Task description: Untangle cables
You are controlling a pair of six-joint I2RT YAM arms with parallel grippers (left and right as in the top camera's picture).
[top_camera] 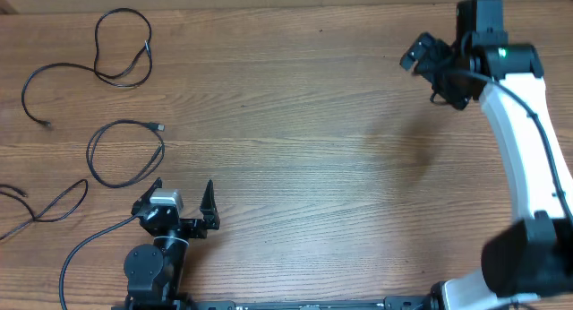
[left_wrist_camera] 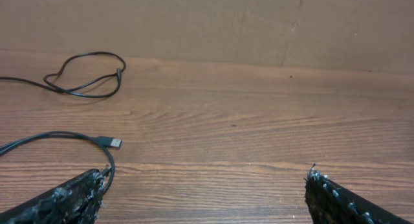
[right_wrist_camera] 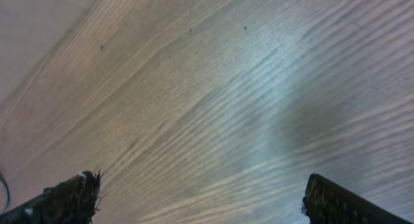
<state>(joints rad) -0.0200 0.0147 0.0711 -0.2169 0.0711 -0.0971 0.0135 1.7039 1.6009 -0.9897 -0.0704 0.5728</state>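
Overhead view: three thin black cables point(top_camera: 121, 122) lie apart from one another on the left part of a wooden worktop point(top_camera: 304, 167), none crossing another. The first cable point(top_camera: 63, 66) sits at the far left corner, with a loose loop and a tail trailing back toward the left edge. The second cable point(top_camera: 89, 153) forms an open loop nearer the middle of that side, ending in a silver-tipped plug point(top_camera: 159, 127). The third cable point(top_camera: 67, 202) bends in from the left edge, closest to the front. The left gripper point(top_camera: 183, 186) rests just in front of the second cable's loop, its two fingers spread wide with nothing between them. In the left wrist view, the second cable point(left_wrist_camera: 58, 134) curves past the tip of the finger on the left of the picture, whether touching it cannot be told; its plug point(left_wrist_camera: 115, 144) lies on bare wood just ahead, and the first cable point(left_wrist_camera: 84, 94) lies farther off. The right gripper point(top_camera: 434, 68) hovers at the far right of the worktop, well apart from every cable. The right wrist view shows that gripper point(right_wrist_camera: 202, 180) also spread wide and empty, over blurred wood grain.
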